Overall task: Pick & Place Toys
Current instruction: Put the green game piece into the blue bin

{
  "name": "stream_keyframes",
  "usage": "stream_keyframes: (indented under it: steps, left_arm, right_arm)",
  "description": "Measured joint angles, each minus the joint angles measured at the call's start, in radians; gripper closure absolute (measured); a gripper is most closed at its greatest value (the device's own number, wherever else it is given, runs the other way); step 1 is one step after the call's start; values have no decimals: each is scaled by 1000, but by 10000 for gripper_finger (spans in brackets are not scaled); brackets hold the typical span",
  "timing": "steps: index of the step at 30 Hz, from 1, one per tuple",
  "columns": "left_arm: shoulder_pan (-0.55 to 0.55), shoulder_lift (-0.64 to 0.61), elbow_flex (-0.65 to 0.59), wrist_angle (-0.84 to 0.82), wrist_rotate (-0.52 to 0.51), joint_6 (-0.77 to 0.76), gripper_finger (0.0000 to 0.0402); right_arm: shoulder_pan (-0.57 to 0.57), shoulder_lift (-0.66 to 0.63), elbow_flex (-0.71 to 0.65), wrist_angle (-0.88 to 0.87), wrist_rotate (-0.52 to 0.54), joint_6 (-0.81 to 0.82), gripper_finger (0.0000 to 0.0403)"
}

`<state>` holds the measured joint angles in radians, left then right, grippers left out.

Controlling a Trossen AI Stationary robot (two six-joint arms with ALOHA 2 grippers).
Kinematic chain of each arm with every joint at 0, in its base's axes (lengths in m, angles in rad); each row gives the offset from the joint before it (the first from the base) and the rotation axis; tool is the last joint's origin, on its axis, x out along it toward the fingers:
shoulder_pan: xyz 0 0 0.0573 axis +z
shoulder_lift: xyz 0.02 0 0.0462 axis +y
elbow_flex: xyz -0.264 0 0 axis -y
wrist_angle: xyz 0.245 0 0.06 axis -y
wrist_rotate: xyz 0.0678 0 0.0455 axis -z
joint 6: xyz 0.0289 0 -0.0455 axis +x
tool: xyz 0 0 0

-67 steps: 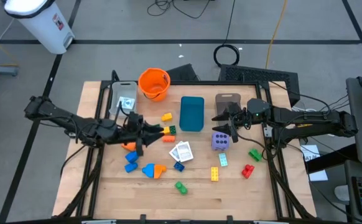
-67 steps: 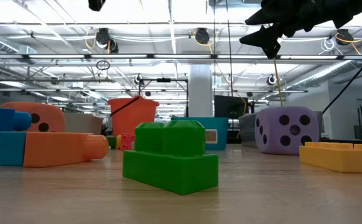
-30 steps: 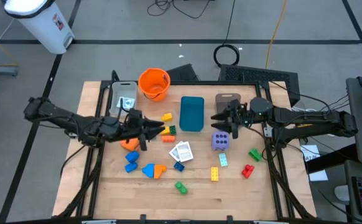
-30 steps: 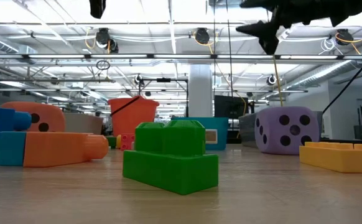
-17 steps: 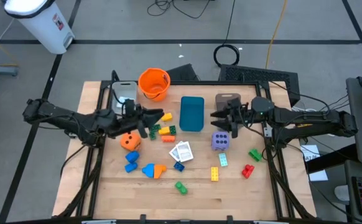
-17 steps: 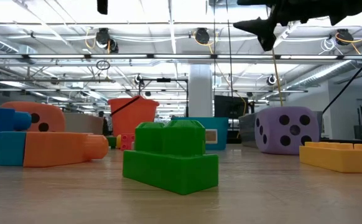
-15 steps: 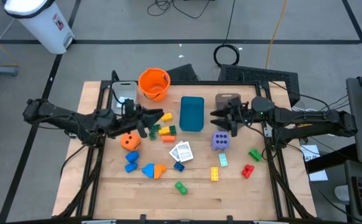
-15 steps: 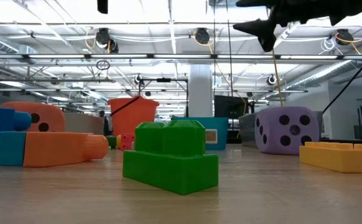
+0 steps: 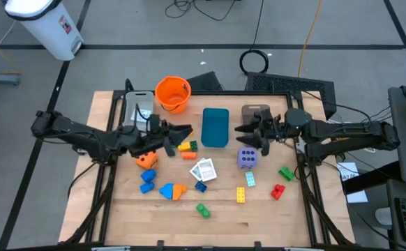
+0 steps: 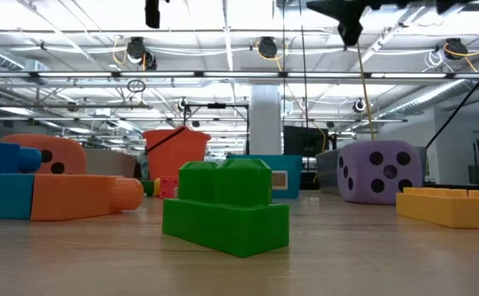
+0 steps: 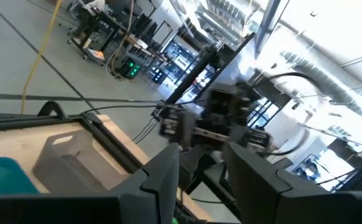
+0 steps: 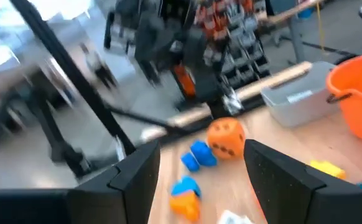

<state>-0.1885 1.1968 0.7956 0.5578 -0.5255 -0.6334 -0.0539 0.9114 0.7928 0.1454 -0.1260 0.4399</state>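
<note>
With both grippers empty and spread, the left gripper (image 9: 183, 132) hung above the yellow brick (image 9: 186, 130), the right gripper (image 9: 243, 134) above the purple die (image 9: 247, 157), so either should centre before descending.

The surface (image 9: 189, 223) is pale wood with a visible grain and a low satin sheen, clearest in the low view. The green brick (image 10: 225, 205) looks like smooth moulded plastic, slightly glossy on its upper edges. The yellow brick (image 10: 449, 205) and the orange-and-blue brick (image 10: 58, 197) have the same smooth plastic look. The purple die (image 10: 375, 171) is matt, with dark recessed dots. The orange die (image 12: 225, 138) looks smooth and softly shiny. The orange bucket (image 9: 173, 93) is glossy plastic; the teal tray (image 9: 215, 127) and grey tray (image 11: 69, 155) look matt plastic. The white cards (image 9: 204, 169) look like thin printed paper. Both arms are dark and matt.
</note>
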Motion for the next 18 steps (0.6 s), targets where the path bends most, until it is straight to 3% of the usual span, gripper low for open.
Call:
stream_keyframes:
  steps: [10,18]
  left_arm:
    - [21,4,0,-2,0,39,261]
    - [21,-69,0,-6,31,128,261]
  right_arm:
    - [212,99,254,-458,329,-305,176]
    - [273,149,235,-500,361,-489,176]
